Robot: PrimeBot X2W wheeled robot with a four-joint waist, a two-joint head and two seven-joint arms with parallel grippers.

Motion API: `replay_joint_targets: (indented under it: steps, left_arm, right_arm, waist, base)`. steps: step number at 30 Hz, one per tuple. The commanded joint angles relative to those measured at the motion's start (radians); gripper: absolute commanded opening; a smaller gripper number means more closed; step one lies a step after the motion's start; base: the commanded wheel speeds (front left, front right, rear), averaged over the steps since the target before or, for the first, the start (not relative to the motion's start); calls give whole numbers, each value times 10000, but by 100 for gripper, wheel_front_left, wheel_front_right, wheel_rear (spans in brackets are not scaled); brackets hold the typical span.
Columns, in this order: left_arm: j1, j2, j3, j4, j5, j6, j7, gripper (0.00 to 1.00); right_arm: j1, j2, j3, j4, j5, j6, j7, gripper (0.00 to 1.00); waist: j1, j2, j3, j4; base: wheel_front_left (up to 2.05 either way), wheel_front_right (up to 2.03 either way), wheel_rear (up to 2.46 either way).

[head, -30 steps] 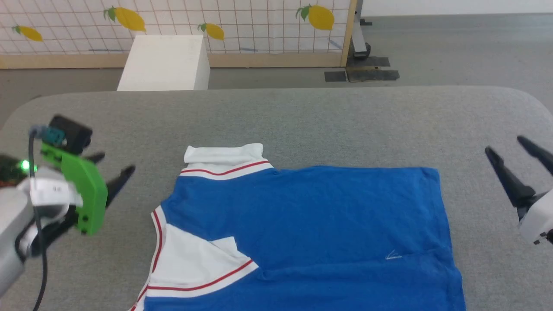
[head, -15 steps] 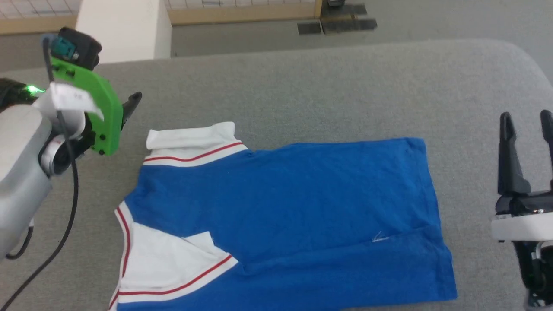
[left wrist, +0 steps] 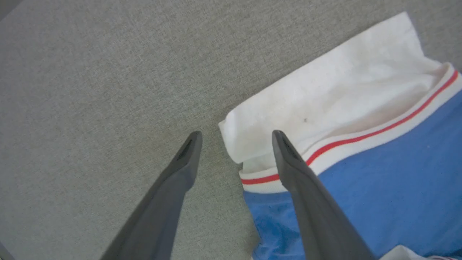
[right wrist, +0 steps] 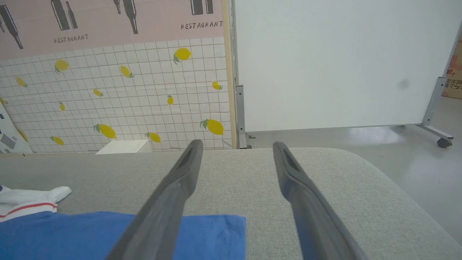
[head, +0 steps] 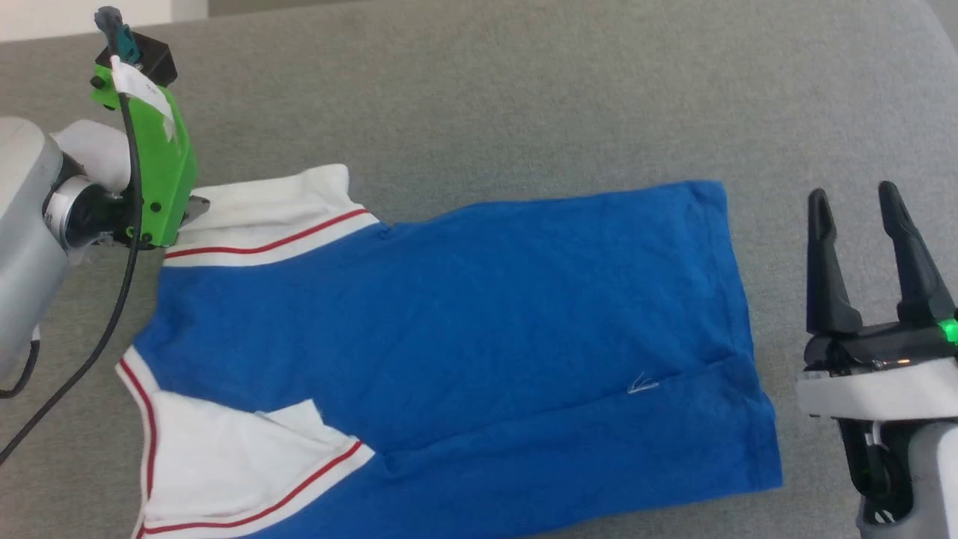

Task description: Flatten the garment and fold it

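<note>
A royal blue jersey with white sleeves and red trim lies spread, plain side up, on a grey fabric-covered table, collar end toward the robot's left and hem toward its right. The near sleeve is folded in over the blue body. The left gripper, jaws parted wide, straddles the outer corner of the far sleeve: one finger over the white cloth, the other over bare table; whether either touches cannot be told. The right gripper hangs empty beside the hem, clear of the cloth, fingers spread and pointing away from the robot. Beyond the table's rounded far edge stand a lemon-patterned grid panel, a white box, a pink "RESTAURANT" poster and a white wheeled partition on a grey floor.
</note>
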Motion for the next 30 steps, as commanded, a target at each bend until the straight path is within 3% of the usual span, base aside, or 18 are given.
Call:
replay_joint_targets:
  steps: [1,8,9,10,14,20,25,30]
  left_arm:
    - [-172,-22,-183,100,227,-55,96,100]
    - [-23,-92,-956,298,676,-224,527,100]
    - [10,-75,-1036,290,663,-251,574,42]
    - [23,-59,-1076,273,655,-268,555,0]
    - [108,2,-1041,249,419,-309,307,0]
    - [279,-128,-659,162,32,-328,-747,0]
    - [352,-196,-710,-223,-19,-341,-1250,0]
    - [399,-192,-910,-900,-29,-346,-1578,0]
  right_arm:
    - [-224,89,87,96,-102,-15,-91,100]
    - [-463,91,261,484,-201,-15,-190,100]
    - [-484,69,260,534,-213,-15,-202,100]
    - [-505,40,259,567,-217,-15,-208,100]
    - [-643,-190,203,658,-208,-15,-192,100]
    - [-1171,-1140,138,520,-342,-15,248,100]
    - [-1935,-2302,631,537,-207,-15,1637,100]
    - [-2930,-3692,1928,1191,923,-15,4119,100]
  waist:
    - [-2,0,537,-383]
    - [-2,0,737,-451]
    - [-2,0,718,-441]
    - [-2,0,692,-428]
    - [-2,0,410,-320]
    - [-2,0,-352,-11]
    - [-2,0,-908,331]
    - [-2,0,-1111,651]
  base:
    - [0,0,0]
    - [0,0,0]
    - [0,0,0]
    - [0,0,0]
    - [0,0,0]
    - [0,0,0]
    - [0,0,0]
    - [0,0,0]
